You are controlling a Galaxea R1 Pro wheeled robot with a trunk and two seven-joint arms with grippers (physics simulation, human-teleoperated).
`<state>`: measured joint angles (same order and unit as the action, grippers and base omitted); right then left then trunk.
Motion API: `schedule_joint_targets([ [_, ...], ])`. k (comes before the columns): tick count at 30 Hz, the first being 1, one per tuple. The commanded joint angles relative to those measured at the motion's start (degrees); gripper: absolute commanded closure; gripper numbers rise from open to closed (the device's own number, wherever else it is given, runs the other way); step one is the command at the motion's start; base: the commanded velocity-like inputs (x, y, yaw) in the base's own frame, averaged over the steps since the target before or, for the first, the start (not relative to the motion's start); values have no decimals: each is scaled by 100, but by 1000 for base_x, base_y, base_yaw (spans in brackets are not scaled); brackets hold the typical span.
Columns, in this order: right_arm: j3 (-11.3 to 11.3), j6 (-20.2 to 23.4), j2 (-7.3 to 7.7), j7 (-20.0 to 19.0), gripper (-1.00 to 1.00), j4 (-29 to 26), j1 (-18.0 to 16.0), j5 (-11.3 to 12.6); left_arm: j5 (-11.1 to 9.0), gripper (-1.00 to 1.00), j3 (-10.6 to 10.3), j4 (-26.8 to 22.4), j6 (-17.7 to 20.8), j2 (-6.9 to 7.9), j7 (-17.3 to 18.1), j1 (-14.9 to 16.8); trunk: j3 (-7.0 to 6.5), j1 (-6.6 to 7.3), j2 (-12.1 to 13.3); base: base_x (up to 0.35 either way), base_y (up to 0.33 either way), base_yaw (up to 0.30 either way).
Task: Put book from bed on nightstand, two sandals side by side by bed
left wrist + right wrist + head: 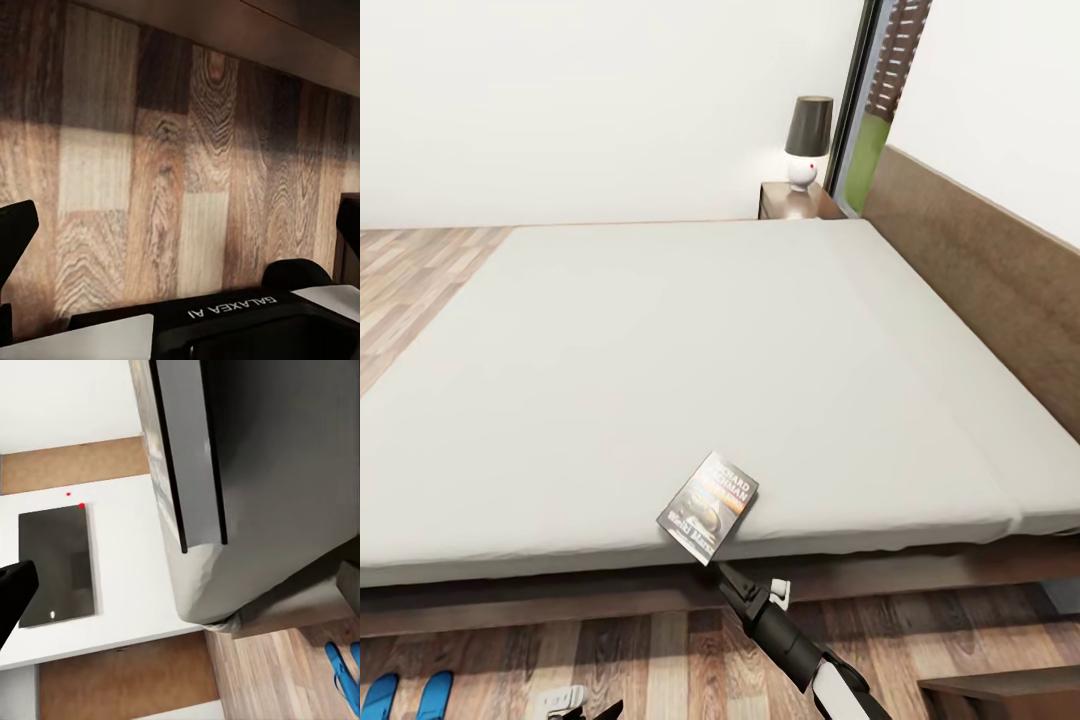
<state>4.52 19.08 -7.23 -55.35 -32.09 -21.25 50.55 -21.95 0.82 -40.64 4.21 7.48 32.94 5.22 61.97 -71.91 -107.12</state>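
- Though the book (709, 506) is at the near edge of the bed (660, 380), it looks tilted and lifted, one corner over the mattress edge, with the right arm's claw (732, 578) reaching up to its lower corner.
- Right claw: seems pinched on the book's lower edge; in the right wrist view the book (191, 450) shows as a dark slab close against the camera. I judge it held, not certain.
- Handling: thick hardcover, stiff boards, glossy cover likely slick. A corner hold may let it tip or swivel; spine edge would be firmer.
- Left claw (180, 247): fingers spread wide, nothing between them, over the plank floor (150, 150).
- Sandals (408, 696): on floor, near the bed.
- Nightstand (792, 201): far side, lamp (806, 140) on it.
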Motion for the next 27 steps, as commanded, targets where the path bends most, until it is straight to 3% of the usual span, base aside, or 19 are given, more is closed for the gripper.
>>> schedule_joint_targets([
  [1,14,52,2,-2,-100,1,-2,61,-52,-100,8,1,44,0,28,1,22,-22,-43,0,0,0],
  [27,14,52,2,-2,-100,1,-2,61,-55,-100,15,4,25,0,20,1,40,-44,-83,27,20,0],
])
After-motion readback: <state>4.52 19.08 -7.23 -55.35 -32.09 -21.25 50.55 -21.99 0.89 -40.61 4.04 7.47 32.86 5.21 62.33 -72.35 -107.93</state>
